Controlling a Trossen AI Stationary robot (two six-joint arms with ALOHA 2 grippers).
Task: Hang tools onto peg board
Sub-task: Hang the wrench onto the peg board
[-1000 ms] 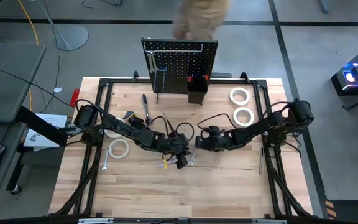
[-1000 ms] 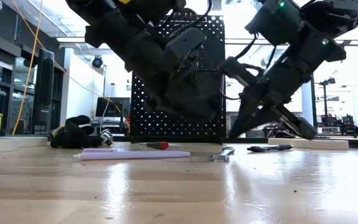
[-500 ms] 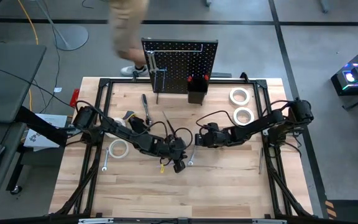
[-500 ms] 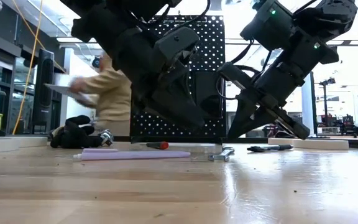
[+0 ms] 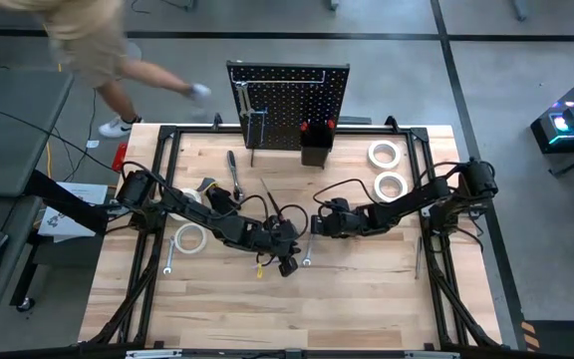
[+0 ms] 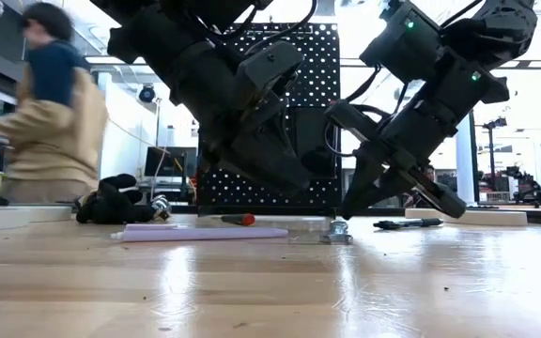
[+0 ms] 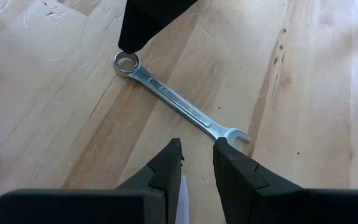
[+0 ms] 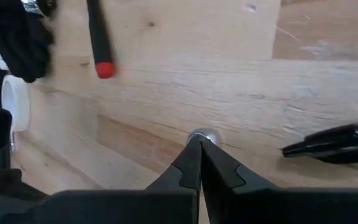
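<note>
Silver wrench (image 7: 180,102) flat under closed right jaws, left jaws narrow, empty.

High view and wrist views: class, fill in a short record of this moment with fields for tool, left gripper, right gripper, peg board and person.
tool: silver metal combination wrench lying flat on the wooden table
left gripper: jaws slightly apart, just short of the wrench's open end, holding nothing
right gripper: jaws shut, tips at the wrench's ring end
peg board: upright black perforated panel at the table's far edge
person: walking past beyond the table
</note>
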